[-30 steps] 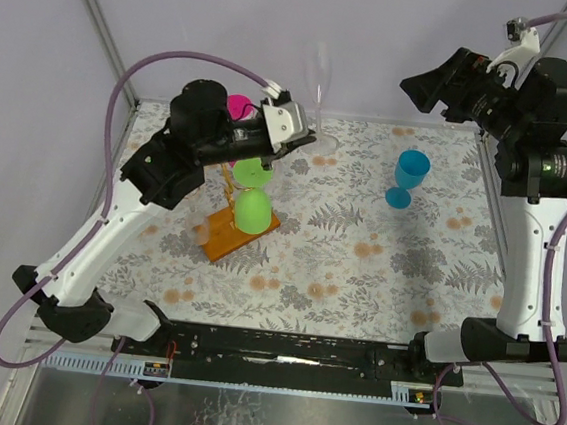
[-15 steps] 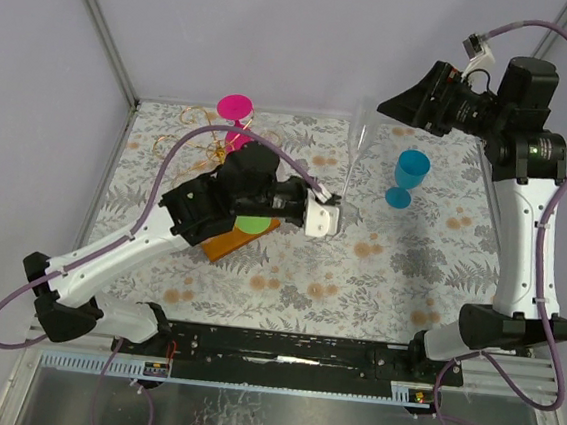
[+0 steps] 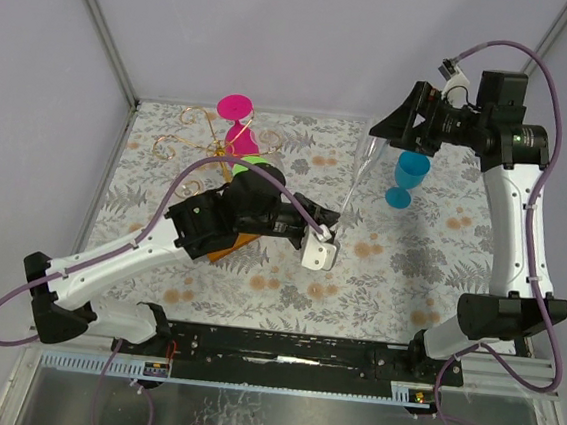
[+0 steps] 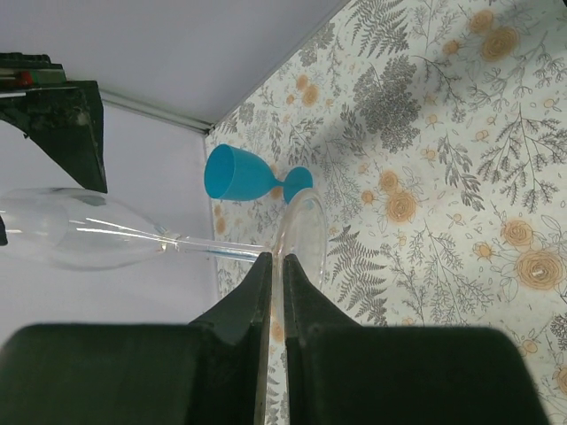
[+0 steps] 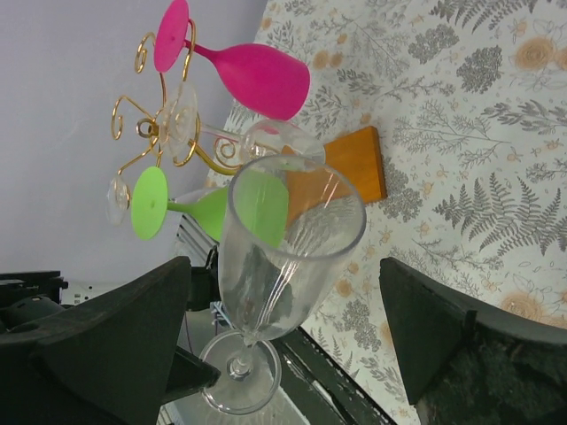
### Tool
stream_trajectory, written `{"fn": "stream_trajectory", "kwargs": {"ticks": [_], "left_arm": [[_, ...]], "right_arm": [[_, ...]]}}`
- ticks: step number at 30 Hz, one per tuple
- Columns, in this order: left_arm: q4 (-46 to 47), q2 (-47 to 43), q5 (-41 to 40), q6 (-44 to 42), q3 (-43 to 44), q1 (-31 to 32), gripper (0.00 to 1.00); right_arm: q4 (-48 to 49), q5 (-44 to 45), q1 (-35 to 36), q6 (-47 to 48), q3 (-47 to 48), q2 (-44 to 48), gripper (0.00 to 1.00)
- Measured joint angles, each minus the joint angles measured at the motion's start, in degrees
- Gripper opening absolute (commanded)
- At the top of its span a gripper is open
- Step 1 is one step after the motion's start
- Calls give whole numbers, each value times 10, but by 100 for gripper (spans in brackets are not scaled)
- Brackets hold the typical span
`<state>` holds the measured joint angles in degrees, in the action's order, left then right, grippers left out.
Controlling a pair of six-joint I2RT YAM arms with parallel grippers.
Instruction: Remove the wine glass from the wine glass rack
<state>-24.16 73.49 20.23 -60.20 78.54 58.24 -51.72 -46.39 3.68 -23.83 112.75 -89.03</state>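
Lilac walls (image 3: 281,31) closed in a desk (image 3: 408,275) with a matte surface printed all over in grey ferns and orange blossoms. Above it, clear of the wine glass rack (image 5: 350,168), the wine glass (image 5: 283,248) hung in the air. It was tall, narrow and colourless, and it was tilted, with its bowl up by the right arm (image 3: 518,225) and its thin stem running down to the left arm (image 3: 129,253). The left jaws, black and wedge-shaped, pinched the flat round foot by its rim. The right jaws stood spread wide, one blunt black side on each flank of the bowl, with a gap on both sides. The rack was a tree of thin gold wire curled into loops on an orange-brown wooden slab. From it hung a glossy pink glass (image 5: 257,78), a green glass (image 5: 217,212) and clear glasses (image 5: 275,142). A blue goblet (image 3: 409,174) stood upright on the desk near the wine glass's bowl.
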Motion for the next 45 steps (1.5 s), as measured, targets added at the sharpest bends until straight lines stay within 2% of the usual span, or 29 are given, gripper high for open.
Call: {"fn": "stream_trajectory", "kwargs": {"ticks": [7, 9, 11, 15, 16, 18, 19, 20, 24, 25, 28, 32, 37, 45], "left_arm": [[1, -9, -1, -27, -28, 16, 0], [1, -10, -2, -33, -32, 21, 0], [2, -10, -2, -37, -32, 25, 0], [1, -11, -3, -42, -32, 28, 0], [1, -11, -3, -43, -33, 29, 0], [1, -11, -7, -44, -37, 29, 0], [1, -11, -10, -45, -38, 30, 4], [1, -11, -14, -46, -38, 30, 12], [14, -9, -43, -42, -38, 31, 55], [20, -7, -52, -32, -34, 31, 59], [27, 8, -73, 26, -3, 25, 73], [31, 33, -88, 127, 69, 6, 81], [26, 60, -77, 267, 159, -48, 83], [4, 132, -11, 492, 327, -178, 82]], "right_arm": [[-7, -12, 0, 10, -30, 0, 93], [-11, -12, 0, 14, -34, 0, 89], [-16, -12, 0, 14, -36, 0, 78], [-21, -15, 0, 14, -38, 0, 46], [-23, -19, 0, 9, -37, 0, 40], [-33, -24, 0, 7, -34, -3, 38], [-37, -25, 0, 7, -31, -5, 38], [-42, -24, 0, 8, -26, -9, 38], [-66, 7, 0, 15, 8, -28, 38], [-71, 29, 0, 23, 21, -32, 38], [-82, 96, 0, 38, 55, -36, 38], [-73, 208, 0, 58, 81, -28, 38], [-30, 334, 0, 84, 44, 4, 38], [63, 517, 0, 144, -60, 52, 37]]}}
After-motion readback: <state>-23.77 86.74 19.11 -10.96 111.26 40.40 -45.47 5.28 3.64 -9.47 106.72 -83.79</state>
